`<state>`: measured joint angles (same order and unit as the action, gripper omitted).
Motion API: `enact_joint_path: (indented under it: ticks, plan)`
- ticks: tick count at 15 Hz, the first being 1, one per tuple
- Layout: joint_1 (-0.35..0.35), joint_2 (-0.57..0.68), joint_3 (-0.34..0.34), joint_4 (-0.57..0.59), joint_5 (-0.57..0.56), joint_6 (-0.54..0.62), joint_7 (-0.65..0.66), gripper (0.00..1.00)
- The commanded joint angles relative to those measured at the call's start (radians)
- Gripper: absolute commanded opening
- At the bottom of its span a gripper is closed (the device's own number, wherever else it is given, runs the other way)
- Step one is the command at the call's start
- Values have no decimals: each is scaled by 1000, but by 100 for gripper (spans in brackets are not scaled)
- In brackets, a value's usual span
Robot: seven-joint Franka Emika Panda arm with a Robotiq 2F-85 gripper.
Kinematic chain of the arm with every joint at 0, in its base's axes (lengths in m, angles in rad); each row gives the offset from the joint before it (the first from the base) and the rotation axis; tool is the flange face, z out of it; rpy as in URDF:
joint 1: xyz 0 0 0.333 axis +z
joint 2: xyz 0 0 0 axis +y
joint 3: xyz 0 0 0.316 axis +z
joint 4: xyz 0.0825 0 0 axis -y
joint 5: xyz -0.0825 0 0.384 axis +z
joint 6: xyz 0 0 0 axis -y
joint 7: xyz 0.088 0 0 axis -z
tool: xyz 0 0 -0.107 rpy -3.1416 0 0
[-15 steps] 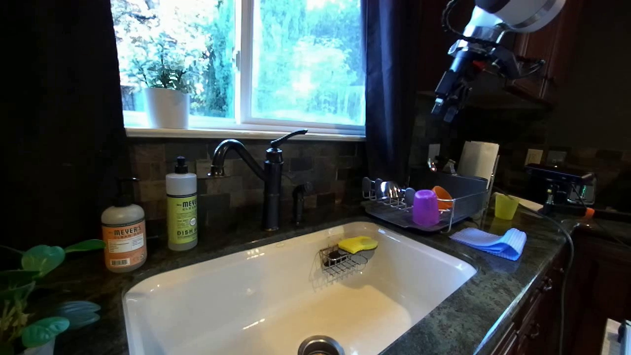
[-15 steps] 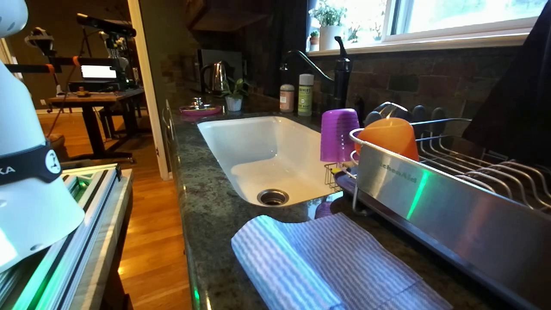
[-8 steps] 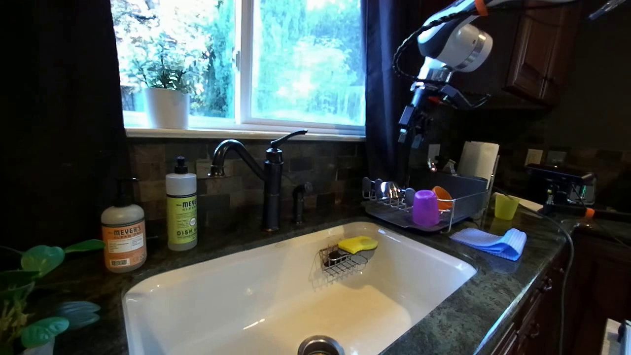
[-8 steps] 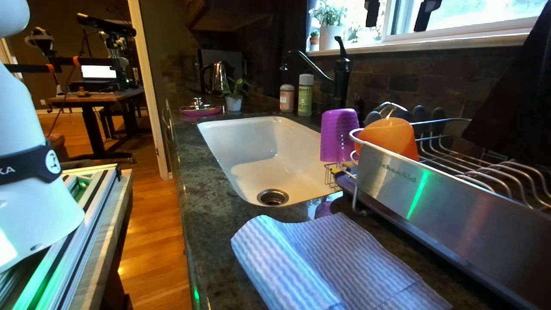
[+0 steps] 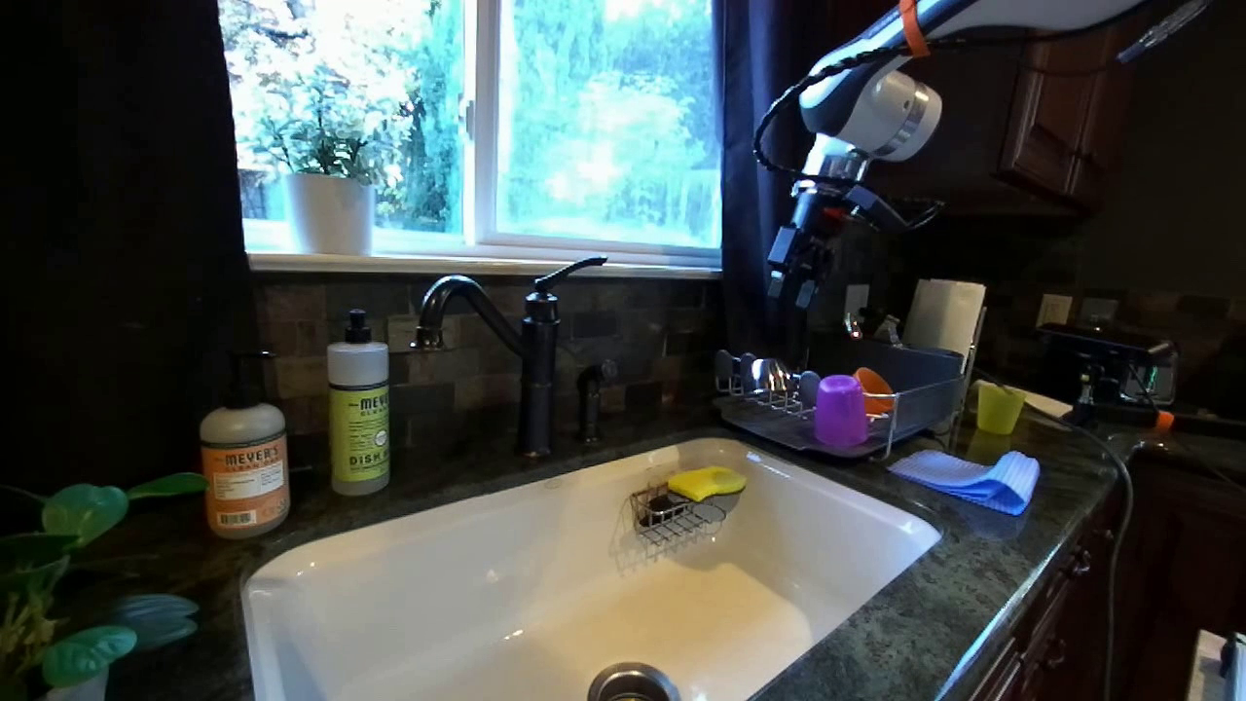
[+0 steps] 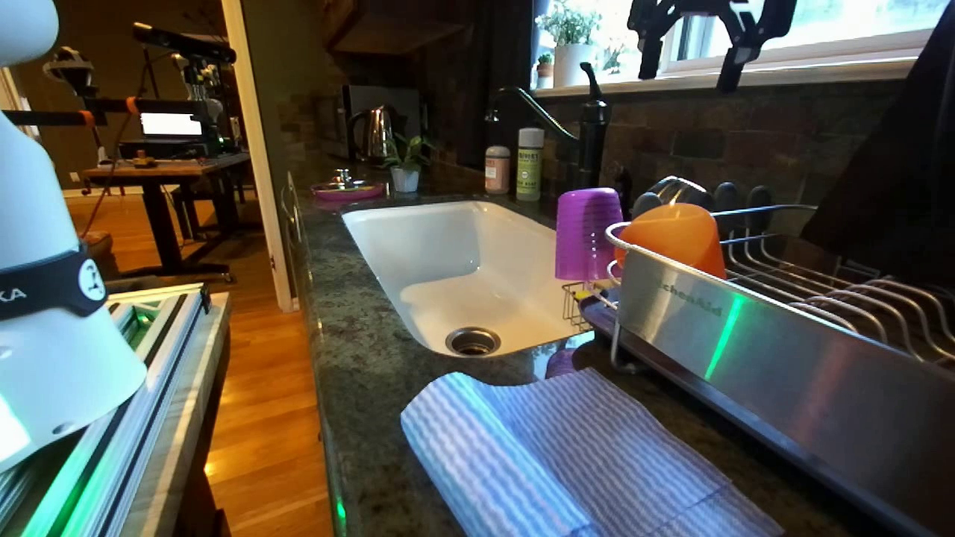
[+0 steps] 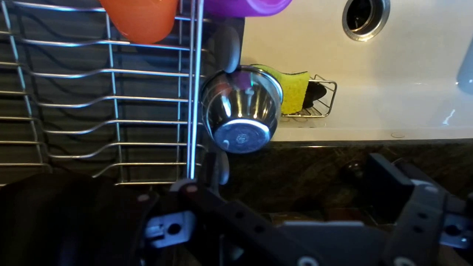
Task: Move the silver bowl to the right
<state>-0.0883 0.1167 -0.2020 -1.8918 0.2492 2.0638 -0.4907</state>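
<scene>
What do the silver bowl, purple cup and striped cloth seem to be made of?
Silver bowl: polished metal, perhaps stainless steel, mirroring nearby colours.
Purple cup: probably glossy plastic, with faint ribs and small highlights.
Striped cloth: apparently matte fabric, perhaps cotton, bending in soft folds.

White, rounded robot arm [image 5: 873, 112] has a thin orange band [image 5: 913, 27], looping black cable [image 5: 757, 138], black collar [image 6: 56, 289] lettered "KA" with round white emblem [image 6: 91, 280], and angular black two-finger gripper [image 6: 690, 74].

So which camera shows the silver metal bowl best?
The wrist view: the silver metal bowl appears large there, with its base and shiny side visible. In both exterior views it looks small and partly hidden.
</scene>
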Motion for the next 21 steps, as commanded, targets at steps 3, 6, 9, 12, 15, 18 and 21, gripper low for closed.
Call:
enact_joint_path:
  ticks: [3, 6, 9, 12, 15, 18, 21]
  plan:
    - [-16, 145, 75, 43, -59, 67, 103, 100]
    - [-13, 163, 84, 36, -125, 58, 199, 100]
    - [-15, 162, 87, 29, -169, 54, 259, 100]
    - [-33, 184, 95, 47, -167, 65, 216, 100]
    - [-53, 217, 103, 75, -151, 67, 173, 100]
    - [-69, 248, 113, 104, -150, 61, 147, 100]
    - [-78, 273, 127, 126, -145, 70, 126, 100]
